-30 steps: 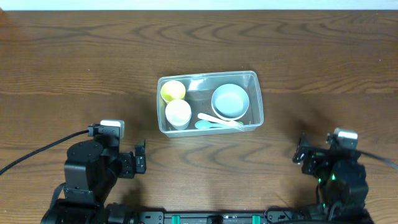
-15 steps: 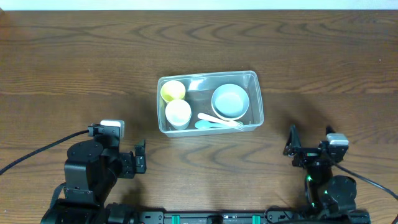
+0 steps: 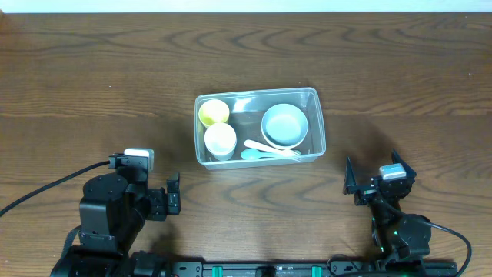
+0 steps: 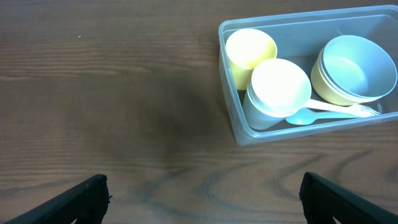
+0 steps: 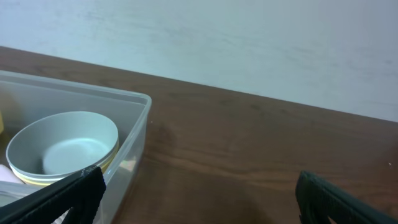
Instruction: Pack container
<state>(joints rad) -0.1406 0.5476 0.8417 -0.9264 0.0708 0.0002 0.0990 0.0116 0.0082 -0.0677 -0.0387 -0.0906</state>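
Note:
The clear plastic container (image 3: 321, 132) stands mid-table. It holds a yellow cup (image 3: 214, 112), a white cup (image 3: 221, 139), a grey-blue bowl (image 3: 284, 125) nested in a yellow bowl, a light blue spoon (image 3: 250, 155) and a white fork (image 3: 275, 148). My left gripper (image 3: 174, 194) is open and empty, near the front edge, left of and below the container. My right gripper (image 3: 373, 178) is open and empty, at the front right of the container. The container also shows in the left wrist view (image 4: 298, 132), beyond the open left gripper (image 4: 202, 199), and in the right wrist view (image 5: 134, 102), left of the open right gripper (image 5: 199, 196).
The brown wooden table (image 3: 92, 77) carries nothing else that I can see. A pale wall (image 5: 249, 43) rises behind the table's far edge. A black cable (image 3: 38, 194) runs from the left arm towards the left edge.
My right arm has moved left and forward, away from its base, and its gripper now points more level at the container. The left arm and the container's contents have not moved.

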